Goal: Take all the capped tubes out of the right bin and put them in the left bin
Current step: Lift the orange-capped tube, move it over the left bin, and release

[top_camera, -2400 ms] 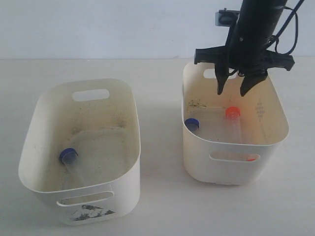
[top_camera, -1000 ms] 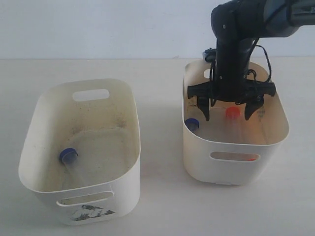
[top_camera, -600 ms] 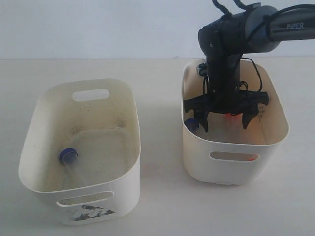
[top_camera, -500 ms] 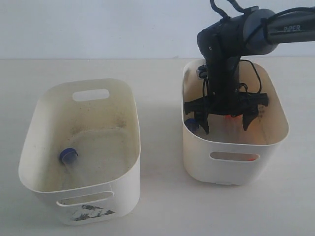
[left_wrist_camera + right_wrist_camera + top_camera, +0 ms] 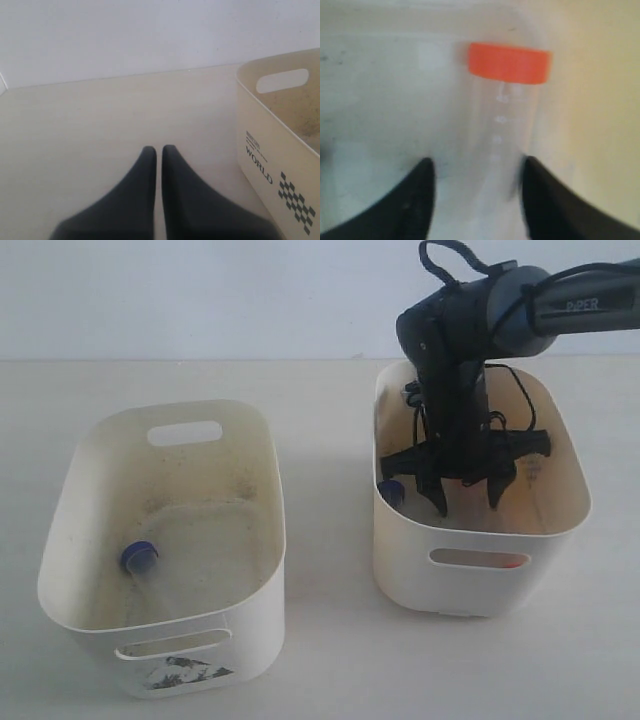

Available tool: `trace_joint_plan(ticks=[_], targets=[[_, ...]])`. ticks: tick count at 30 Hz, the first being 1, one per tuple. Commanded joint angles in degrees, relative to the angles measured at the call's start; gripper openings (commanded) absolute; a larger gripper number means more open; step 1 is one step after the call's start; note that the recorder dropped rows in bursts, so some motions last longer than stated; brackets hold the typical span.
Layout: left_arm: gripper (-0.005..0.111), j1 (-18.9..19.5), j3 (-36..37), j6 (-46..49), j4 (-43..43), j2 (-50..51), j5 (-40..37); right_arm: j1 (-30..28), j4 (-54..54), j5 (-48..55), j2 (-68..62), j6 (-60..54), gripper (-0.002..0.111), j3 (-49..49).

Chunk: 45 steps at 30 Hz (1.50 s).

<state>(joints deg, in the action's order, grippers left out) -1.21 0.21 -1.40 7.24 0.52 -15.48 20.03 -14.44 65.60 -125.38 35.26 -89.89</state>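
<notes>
The orange tube (image 5: 496, 135) is bracketed by the right gripper's (image 5: 477, 167) spread jaws, long axis crossing their closing line; the left gripper (image 5: 156, 150), farther off, is pressed together.

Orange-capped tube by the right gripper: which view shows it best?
The right wrist view: the orange-capped tube lies inside the open right gripper. In the exterior view the arm hides it; the left wrist view misses it.

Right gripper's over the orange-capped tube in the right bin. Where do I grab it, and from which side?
Grip the orange-capped tube on its clear body, just below the cap, from straight above. It lies flat on the right bin floor, and the open right gripper straddles its narrow barrel.
</notes>
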Motion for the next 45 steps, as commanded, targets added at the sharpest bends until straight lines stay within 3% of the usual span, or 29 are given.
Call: trace_joint_plan(ticks=[1,5,17,23,27,29,32,34,41,42,45], targets=[[0.004,0.17,-0.21,-0.66,-0.64,-0.15,0.54,-0.04,1.51,-0.12,-1.28,0.25,0.024,0.62],[0.004,0.17,-0.21,-0.66,-0.64,-0.15,0.54,-0.04,1.51,0.02,-1.16,0.25,0.0,0.62],[0.004,0.17,-0.21,-0.66,-0.64,-0.15,0.54,-0.04,-1.69,-5.49,11.73,0.17,0.0,0.5],[0.004,0.17,-0.21,-0.66,-0.64,-0.15,0.54,1.4,5.28,-10.25,20.47,-7.05,0.0,0.5],[0.004,0.17,-0.21,-0.66,-0.64,-0.15,0.54,7.07,21.4,-12.3,24.86,-19.78,0.0,0.5],[0.004,0.17,-0.21,-0.66,-0.64,-0.15,0.54,13.6,32.92,-15.71,23.81,-25.89,0.0,0.5],[0.004,0.17,-0.21,-0.66,-0.64,-0.15,0.54,18.18,34.3,-21.11,21.34,-26.75,0.0,0.5],[0.004,0.17,-0.21,-0.66,-0.64,-0.15,0.54,19.17,34.55,-22.09,19.21,-26.88,0.011,0.5],[0.004,0.17,-0.21,-0.66,-0.64,-0.15,0.54,19.43,35.72,-21.98,15.2,-30.15,0.077,0.5],[0.004,0.17,-0.21,-0.66,-0.64,-0.15,0.54,19.43,35.2,-21.98,15.74,-30.26,0.082,0.27],[0.004,0.17,-0.21,-0.66,-0.64,-0.15,0.54,18.86,33.05,-18.9,17.55,-30.38,0.079,-2.26]])
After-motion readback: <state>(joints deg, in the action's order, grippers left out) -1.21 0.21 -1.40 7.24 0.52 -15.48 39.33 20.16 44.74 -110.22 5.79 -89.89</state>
